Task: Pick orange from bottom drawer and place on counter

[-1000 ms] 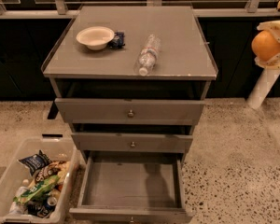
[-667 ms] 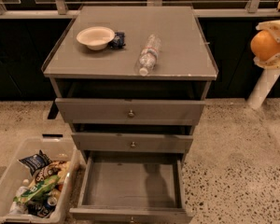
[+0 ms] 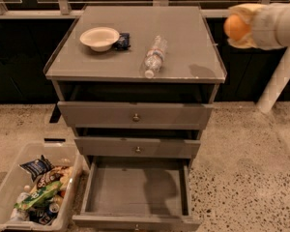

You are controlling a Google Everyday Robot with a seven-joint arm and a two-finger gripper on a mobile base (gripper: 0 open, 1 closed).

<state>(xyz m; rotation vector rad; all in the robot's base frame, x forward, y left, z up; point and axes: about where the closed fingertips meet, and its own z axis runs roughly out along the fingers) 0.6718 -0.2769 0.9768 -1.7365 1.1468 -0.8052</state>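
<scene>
The orange is up in the air at the upper right of the view, pinched in the tool, whose pale fingers press against it above and below. It hangs just beyond the right rim of the desk, not touching the grey surface, and the pale arm runs off the right border of the view.

On the desk a clear plastic bottle lies on its side near the front edge, its cap toward the front. A white bowl stands at the left rear, and a small dark blue packet lies against its right side.

Under the desk, the top drawer and the middle drawer show their fronts and round knobs, while the bottom drawer stands pulled far out over the speckled floor. To its left a clear plastic bin on the floor holds a heap of snack packets. A white post leans at the right.
</scene>
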